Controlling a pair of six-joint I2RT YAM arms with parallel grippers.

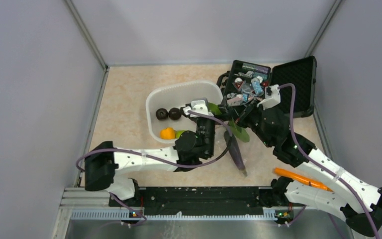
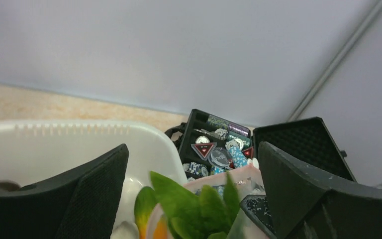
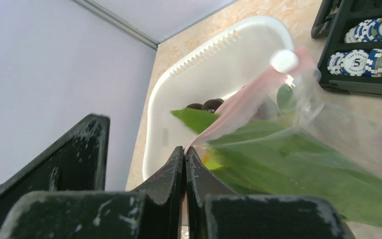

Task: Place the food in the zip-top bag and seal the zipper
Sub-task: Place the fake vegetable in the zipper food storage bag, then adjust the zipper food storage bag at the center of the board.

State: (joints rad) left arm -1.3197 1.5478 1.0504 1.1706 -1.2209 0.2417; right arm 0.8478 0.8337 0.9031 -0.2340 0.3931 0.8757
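Right gripper (image 3: 185,152) clamps the zipper (image 3: 243,102); left gripper (image 2: 193,154), jaws apart, should lower tub (image 1: 179,85) fruit (image 1: 167,133) squarely into the bag (image 3: 338,134).

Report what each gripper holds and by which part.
The right gripper is shut on the zip-top bag, pinching its pink zipper strip at the mouth. The left gripper is open, holding nothing.
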